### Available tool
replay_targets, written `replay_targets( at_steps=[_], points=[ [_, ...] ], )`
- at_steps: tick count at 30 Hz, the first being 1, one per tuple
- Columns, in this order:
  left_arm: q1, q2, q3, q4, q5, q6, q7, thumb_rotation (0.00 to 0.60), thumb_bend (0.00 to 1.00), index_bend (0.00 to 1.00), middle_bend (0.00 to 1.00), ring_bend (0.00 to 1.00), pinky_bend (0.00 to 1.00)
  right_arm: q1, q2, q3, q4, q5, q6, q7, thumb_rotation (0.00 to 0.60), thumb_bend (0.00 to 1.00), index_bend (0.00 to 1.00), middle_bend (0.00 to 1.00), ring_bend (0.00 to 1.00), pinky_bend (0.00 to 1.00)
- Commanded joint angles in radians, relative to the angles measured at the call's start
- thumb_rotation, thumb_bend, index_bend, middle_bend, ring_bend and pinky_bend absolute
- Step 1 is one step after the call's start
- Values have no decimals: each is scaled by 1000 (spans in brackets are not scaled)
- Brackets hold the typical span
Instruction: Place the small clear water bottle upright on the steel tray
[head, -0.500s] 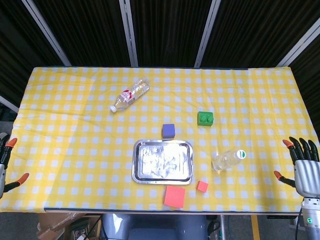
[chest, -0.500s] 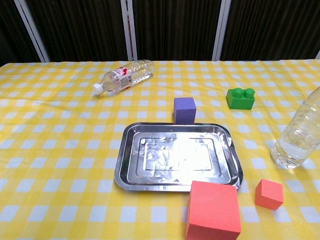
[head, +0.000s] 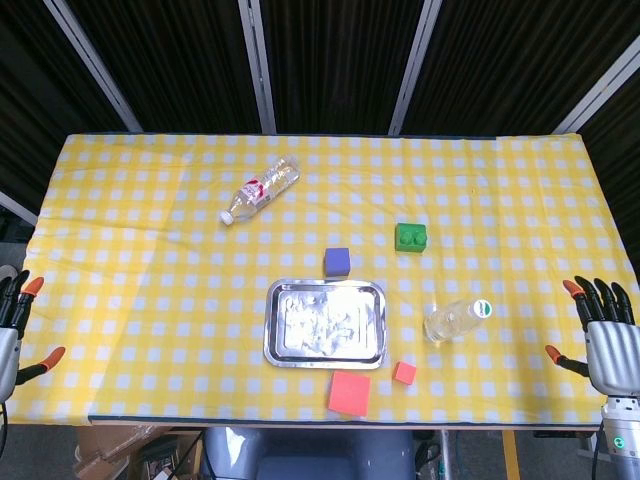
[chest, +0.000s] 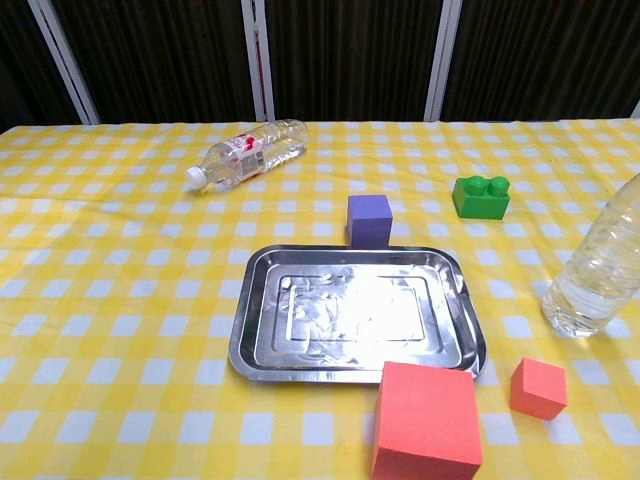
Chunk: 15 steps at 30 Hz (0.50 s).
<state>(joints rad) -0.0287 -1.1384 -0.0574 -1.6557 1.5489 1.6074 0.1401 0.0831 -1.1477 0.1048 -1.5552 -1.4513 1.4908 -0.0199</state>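
A clear bottle with a green cap (head: 456, 321) stands upright on the cloth just right of the steel tray (head: 326, 352); the chest view cuts it off at the right edge (chest: 598, 272). A second clear bottle with a red label and white cap (head: 260, 189) (chest: 247, 152) lies on its side at the back left. The steel tray (chest: 255, 330) holds nothing. My left hand (head: 12, 325) sits over the table's left edge and my right hand (head: 610, 338) over its right edge. Both have fingers spread and hold nothing. Neither hand shows in the chest view.
A purple cube (head: 337, 261) sits just behind the tray and a green brick (head: 410, 237) behind and to its right. A large red block (head: 349, 393) and a small red cube (head: 404, 373) lie at the front edge by the tray.
Both hands have barely moved. Nothing on the table has moved.
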Motion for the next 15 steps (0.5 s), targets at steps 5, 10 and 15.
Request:
replay_targets(
  at_steps=[5,10,15],
  points=[
    [0,4,8,-7,-9,-18,3,600,132,1,0,0,0,13,30,-25,-44,8,-80,85,600,105,143,126,47,0],
    [-2,-1,11,-12,-9,-23,15,600,132,1,0,0,0,77,63,-37,-56,-14,-223,315,600,104,143,126,47,0],
    [-6,-4,9,-11,-13,-29,22,600,132,1,0,0,0,153,72,-28,-61,-19,-350,486,600,104,143,126,47,0]
  ],
)
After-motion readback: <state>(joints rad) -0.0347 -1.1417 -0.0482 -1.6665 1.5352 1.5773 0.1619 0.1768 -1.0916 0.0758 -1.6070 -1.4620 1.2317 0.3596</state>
